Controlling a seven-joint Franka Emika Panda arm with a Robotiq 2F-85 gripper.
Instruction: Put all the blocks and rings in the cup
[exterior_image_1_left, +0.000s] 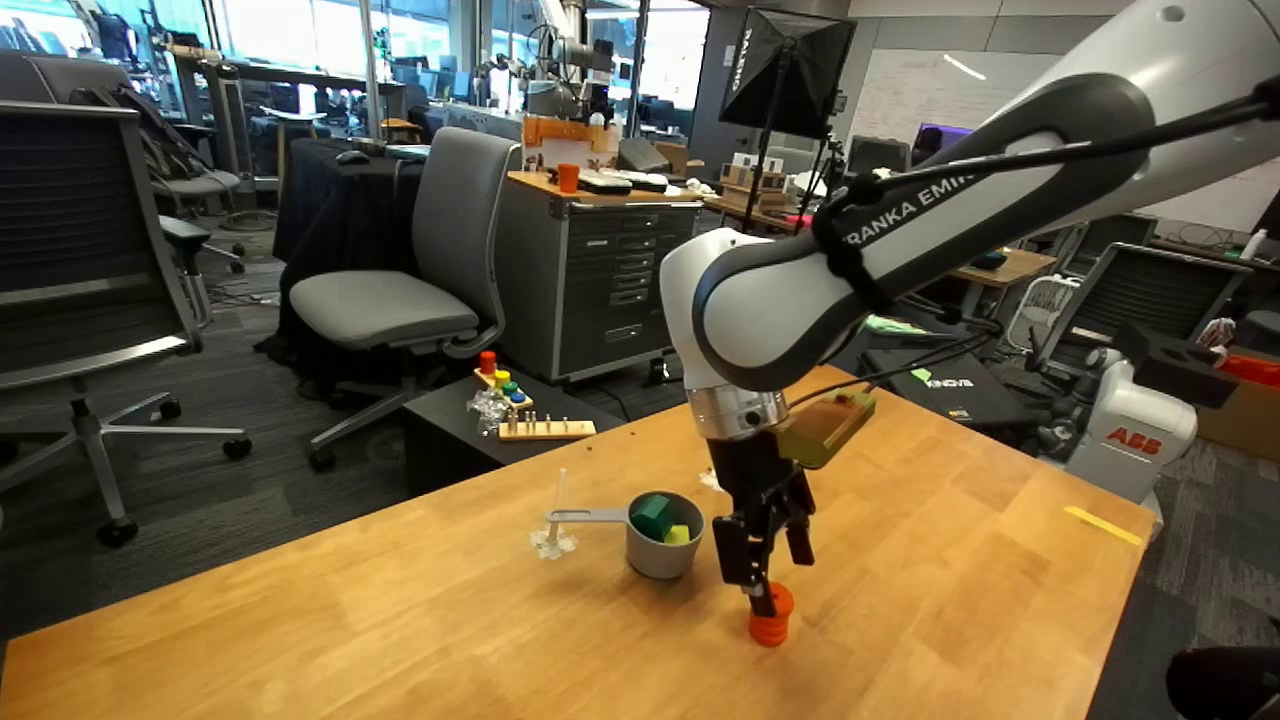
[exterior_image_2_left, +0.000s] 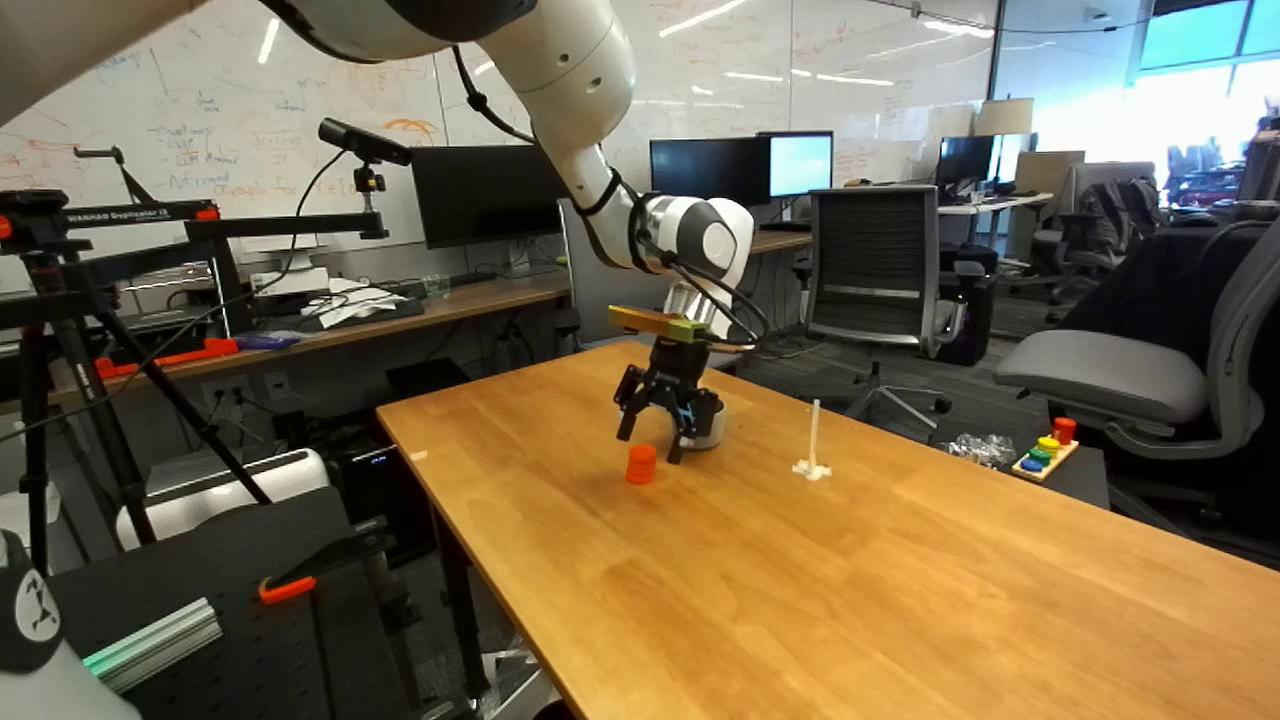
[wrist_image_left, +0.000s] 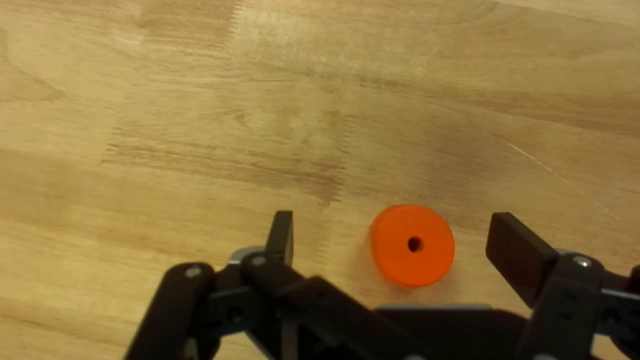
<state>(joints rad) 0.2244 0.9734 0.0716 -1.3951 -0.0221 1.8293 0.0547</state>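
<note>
In an exterior view, near, an upright orange ridged piece (exterior_image_1_left: 772, 630), perhaps stacked rings, gripper (exterior_image_1_left: 783, 581) over it, jaws spread wide, holding nothing; farther left, grey cup (exterior_image_1_left: 655, 560) on the table (exterior_image_1_left: 400, 620), green block (exterior_image_1_left: 652, 515) and yellow block (exterior_image_1_left: 678, 535) inside.

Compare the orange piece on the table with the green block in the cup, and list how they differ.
The orange piece is round, with a hole in its top; the green block has flat faces and corners. The orange piece stands on the table; the green block sits inside the cup. The gripper holds neither.
</note>
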